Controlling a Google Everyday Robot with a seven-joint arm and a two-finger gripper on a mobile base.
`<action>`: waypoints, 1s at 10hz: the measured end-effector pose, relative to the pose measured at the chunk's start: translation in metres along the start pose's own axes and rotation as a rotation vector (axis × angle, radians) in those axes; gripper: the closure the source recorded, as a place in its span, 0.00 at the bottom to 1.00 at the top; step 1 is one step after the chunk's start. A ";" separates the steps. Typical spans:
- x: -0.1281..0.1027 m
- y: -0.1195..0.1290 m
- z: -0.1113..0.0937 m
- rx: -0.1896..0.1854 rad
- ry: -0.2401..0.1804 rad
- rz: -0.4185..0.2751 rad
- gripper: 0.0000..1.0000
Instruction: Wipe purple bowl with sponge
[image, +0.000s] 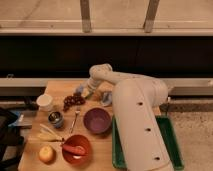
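Observation:
The purple bowl (97, 120) stands upright in the middle of the wooden table (105, 150), and it looks empty. My gripper (85, 92) is low over the far part of the table, behind the bowl and a little to its left. It sits among small items: a bluish one (78, 90) to its left and a pale blue-white one (106, 98) to its right. I cannot make out a sponge for certain; the arm's end hides part of that spot.
On the table are dark grapes (73, 100), a white cup (45, 102), a metal can (55, 119), a fork (76, 117), a banana (47, 134), a red bowl (76, 148) and a yellow fruit (46, 154). A green tray (169, 145) sits right. A black object (7, 131) is left.

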 end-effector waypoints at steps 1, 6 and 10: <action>0.001 -0.001 0.000 -0.005 -0.004 -0.005 0.55; 0.001 0.001 0.000 -0.009 0.000 -0.004 1.00; 0.001 0.002 0.000 -0.012 0.001 -0.005 1.00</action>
